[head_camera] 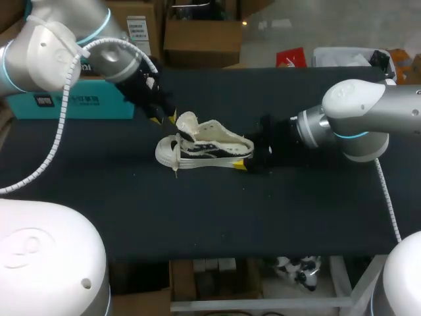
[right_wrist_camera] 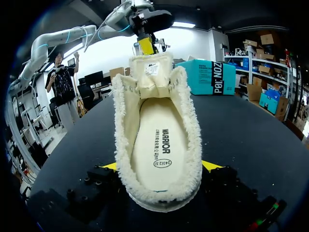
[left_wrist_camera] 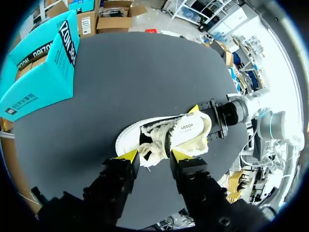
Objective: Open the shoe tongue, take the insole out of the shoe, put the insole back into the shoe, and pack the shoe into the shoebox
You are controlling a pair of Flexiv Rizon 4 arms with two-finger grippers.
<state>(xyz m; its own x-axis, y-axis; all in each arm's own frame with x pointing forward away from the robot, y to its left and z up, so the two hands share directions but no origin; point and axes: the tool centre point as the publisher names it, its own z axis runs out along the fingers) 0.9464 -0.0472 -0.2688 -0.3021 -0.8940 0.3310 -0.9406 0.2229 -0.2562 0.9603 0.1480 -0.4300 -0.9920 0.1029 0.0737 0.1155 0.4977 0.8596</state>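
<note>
Right end effector (right_wrist_camera: pixel 161 166) partly hidden behind shoe (right_wrist_camera: pixel 157 121) heel; insole (right_wrist_camera: pixel 155 145) front hidden under tongue (right_wrist_camera: pixel 152 72); shoebox (head_camera: pixel 99 105) partly behind left arm (head_camera: pixel 46 52).

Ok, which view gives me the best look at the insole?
The right wrist view: it looks straight into the shoe from the heel, so most of the insole shows. The head view shows the shoe side-on, its inside barely visible; in the left wrist view the tongue and laces hide the insole.

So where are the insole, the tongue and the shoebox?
insole (right_wrist_camera: pixel 161 145): right wrist view, its printed middle.
tongue (right_wrist_camera: pixel 152 77): right wrist view, just below its label.
shoebox (head_camera: pixel 99 105): head view, its teal side.
</note>
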